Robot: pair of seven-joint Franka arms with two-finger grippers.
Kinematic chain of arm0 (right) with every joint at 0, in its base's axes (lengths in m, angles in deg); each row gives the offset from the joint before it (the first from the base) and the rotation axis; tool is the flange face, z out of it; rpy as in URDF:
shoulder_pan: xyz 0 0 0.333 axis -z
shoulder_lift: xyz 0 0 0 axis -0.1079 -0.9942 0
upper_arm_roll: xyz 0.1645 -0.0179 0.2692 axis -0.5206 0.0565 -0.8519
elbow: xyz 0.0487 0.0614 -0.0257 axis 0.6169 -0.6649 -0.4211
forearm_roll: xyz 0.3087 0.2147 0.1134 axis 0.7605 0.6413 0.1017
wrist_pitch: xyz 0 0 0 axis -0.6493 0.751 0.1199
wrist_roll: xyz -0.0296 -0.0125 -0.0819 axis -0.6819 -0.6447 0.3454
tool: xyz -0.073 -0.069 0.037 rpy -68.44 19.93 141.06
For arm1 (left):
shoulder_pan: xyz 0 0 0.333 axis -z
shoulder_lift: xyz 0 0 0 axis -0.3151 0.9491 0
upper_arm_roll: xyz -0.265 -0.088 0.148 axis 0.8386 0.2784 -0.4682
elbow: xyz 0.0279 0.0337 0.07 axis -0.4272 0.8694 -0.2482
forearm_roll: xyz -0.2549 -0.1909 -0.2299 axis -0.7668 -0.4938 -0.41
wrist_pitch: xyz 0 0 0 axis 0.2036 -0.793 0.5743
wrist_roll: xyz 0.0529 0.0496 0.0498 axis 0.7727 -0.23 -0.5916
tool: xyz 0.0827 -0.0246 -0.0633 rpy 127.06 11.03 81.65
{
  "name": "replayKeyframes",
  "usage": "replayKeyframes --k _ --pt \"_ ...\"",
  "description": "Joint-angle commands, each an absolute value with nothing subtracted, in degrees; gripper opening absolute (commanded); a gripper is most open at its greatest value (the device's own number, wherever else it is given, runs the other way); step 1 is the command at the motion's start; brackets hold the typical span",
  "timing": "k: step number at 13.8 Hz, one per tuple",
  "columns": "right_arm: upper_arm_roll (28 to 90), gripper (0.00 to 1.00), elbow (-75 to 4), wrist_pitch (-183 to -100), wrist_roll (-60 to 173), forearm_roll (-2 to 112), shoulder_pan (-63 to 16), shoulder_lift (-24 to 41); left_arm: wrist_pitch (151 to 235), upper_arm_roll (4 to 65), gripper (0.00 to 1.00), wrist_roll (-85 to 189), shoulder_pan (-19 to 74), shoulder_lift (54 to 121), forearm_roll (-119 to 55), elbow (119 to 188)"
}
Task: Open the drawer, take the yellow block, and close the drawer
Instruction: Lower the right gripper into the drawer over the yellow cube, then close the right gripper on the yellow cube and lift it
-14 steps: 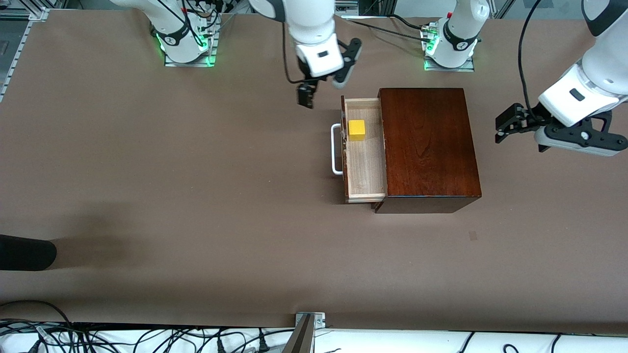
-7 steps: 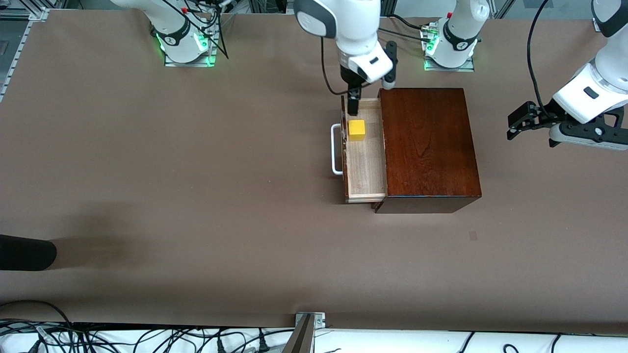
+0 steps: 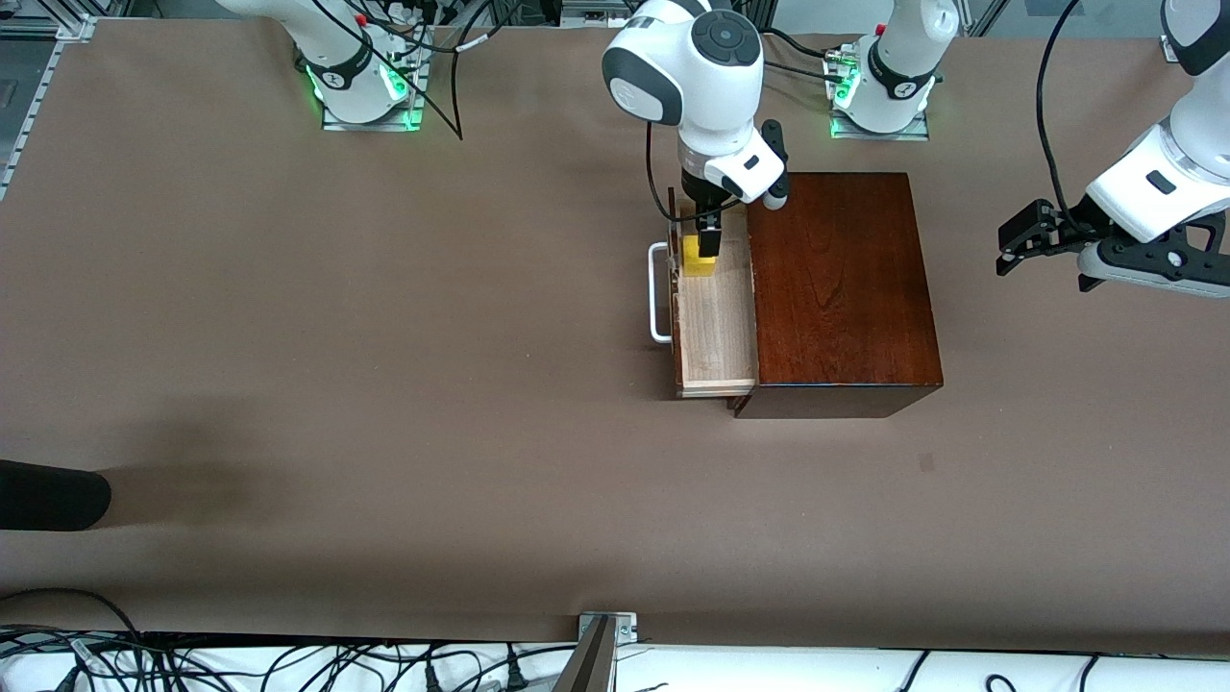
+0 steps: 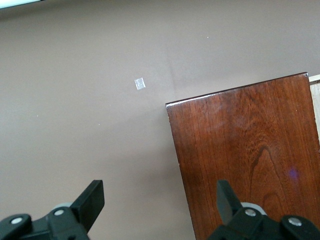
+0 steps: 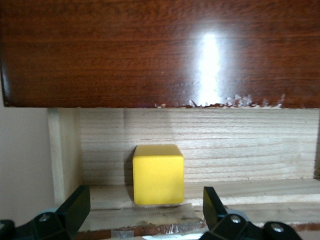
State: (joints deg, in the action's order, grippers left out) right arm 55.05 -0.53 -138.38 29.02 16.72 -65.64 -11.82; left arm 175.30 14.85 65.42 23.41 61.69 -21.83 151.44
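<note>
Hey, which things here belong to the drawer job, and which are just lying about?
Job:
- open pale-wood drawer of the dark reddish-brown wooden box
- small yellow cube inside it
- right hand, open above the cube

Lying about:
- small pale square tag on the table
- left hand, open, waiting over bare table

Yellow block, reddish-brown box (pale drawer interior), white handle.
</note>
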Motion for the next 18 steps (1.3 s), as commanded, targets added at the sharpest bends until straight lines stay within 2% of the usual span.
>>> replayKeyframes --k 1,12,13,15,16,18 --pt "55.3 1.00 2.0 -137.0 26.8 15.9 -66.0 -14.0 176.1 14.1 1.00 66.8 24.0 60.2 -22.4 152.6" --pt "55.6 0.99 2.1 -137.7 26.7 15.5 -66.3 -17.6 176.0 14.1 1.00 67.0 23.7 60.2 -22.4 152.6" --pt "55.6 0.83 2.3 -137.7 26.5 14.1 -66.2 -17.9 176.0 14.1 1.00 67.0 23.7 60.2 -22.4 152.6" --pt "55.5 0.38 2.6 -137.3 26.3 13.8 -66.3 -17.9 176.0 14.1 1.00 67.3 23.7 60.2 -22.4 152.6" --pt "55.5 0.04 2.6 -136.9 26.6 13.8 -66.2 -17.6 176.0 14.1 1.00 67.3 23.7 60.2 -22.4 152.6" --pt "55.8 0.00 2.6 -136.1 26.6 13.8 -66.2 -17.5 176.0 14.1 1.00 67.3 23.7 60.2 -22.4 152.6"
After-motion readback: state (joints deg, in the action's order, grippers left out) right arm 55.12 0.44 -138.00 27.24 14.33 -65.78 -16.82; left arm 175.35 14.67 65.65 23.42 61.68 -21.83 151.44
